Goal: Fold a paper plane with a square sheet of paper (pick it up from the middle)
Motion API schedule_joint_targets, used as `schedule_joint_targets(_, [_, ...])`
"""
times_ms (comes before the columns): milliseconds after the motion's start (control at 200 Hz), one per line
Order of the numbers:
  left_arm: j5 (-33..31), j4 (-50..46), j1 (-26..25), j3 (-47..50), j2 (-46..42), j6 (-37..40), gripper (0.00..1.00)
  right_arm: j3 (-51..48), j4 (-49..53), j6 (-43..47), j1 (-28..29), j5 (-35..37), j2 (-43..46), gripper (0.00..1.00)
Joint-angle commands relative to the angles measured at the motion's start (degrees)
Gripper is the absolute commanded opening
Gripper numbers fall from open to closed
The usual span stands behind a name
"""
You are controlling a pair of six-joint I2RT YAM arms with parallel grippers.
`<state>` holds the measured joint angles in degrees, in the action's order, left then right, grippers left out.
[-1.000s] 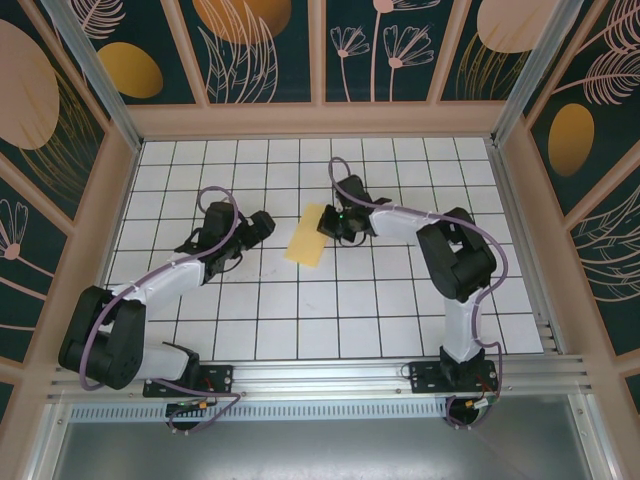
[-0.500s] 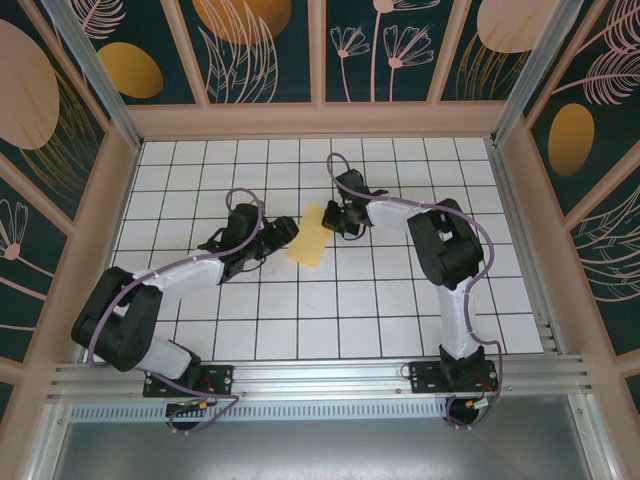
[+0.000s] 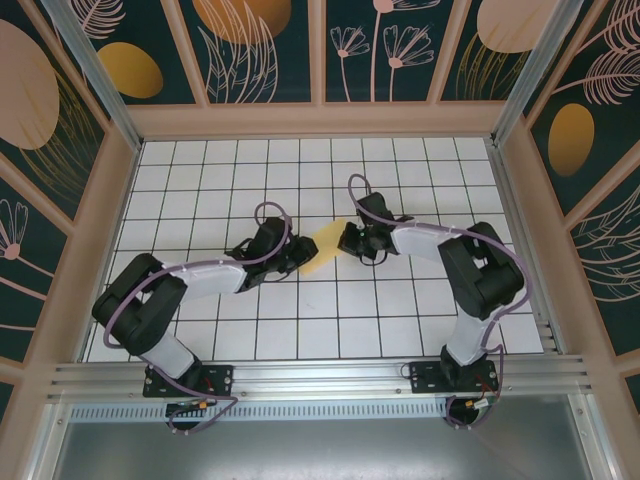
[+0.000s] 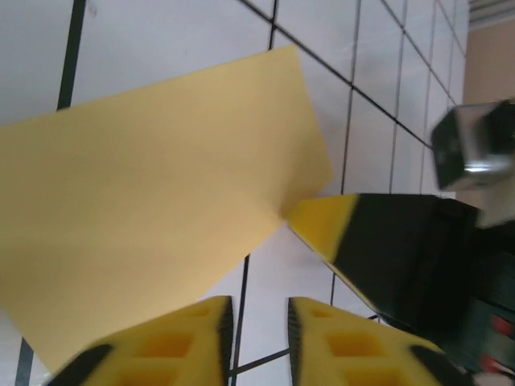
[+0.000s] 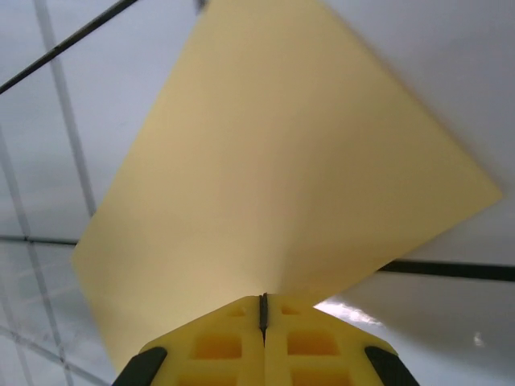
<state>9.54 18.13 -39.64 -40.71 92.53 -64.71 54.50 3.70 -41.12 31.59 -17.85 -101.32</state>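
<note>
The square sheet of paper point(image 3: 325, 243), plain yellow, is raised off the white tiles mid-table and tilted between the two grippers. My right gripper point(image 3: 345, 240) is shut on the middle of its right edge. The right wrist view has the fingers point(image 5: 241, 342) pressed together with the paper point(image 5: 265, 161) fanning out from the pinch. My left gripper point(image 3: 303, 252) stands open by a narrow gap at the sheet's left edge. Its fingertips point(image 4: 201, 342) sit just under the paper point(image 4: 145, 201), with bare tile in the gap. The right gripper's yellow tip point(image 4: 326, 225) meets the paper there.
The white grid table point(image 3: 300, 320) is boxed in by dark walls painted with orange ovals point(image 3: 130, 70). An aluminium rail point(image 3: 320, 375) runs along the near edge by the arm bases.
My left gripper has swung right until it reaches the paper's edge. The right gripper has shifted a little right and nearer with the sheet, which now looks smaller and more tilted.
</note>
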Motion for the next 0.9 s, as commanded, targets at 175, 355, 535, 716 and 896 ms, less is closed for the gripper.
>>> schedule_joint_targets(175, [0.22,0.68,-1.13,-4.7,5.3,0.12,0.05,-5.03,-9.79,2.12,0.13,-9.13,1.73,0.0])
schedule_joint_targets(355, [1.12,-0.4,-1.14,-6.42,8.83,0.46,0.01,-4.15,-9.78,2.36,0.1,-10.24,-0.32,0.0])
schedule_joint_targets(535, [1.75,-1.44,-1.19,-7.41,10.67,0.55,0.0,-2.89,-9.96,2.53,0.05,-10.73,-2.11,0.0])
schedule_joint_targets(716, [2.63,-2.4,-1.22,-8.2,11.9,1.05,0.0,-1.96,-9.96,3.33,0.09,-11.4,-3.71,0.0])
schedule_joint_targets(896, [3.75,-2.93,-1.23,-8.51,12.18,2.05,0.0,-1.69,-10.58,3.21,0.06,-11.2,-4.57,0.0])
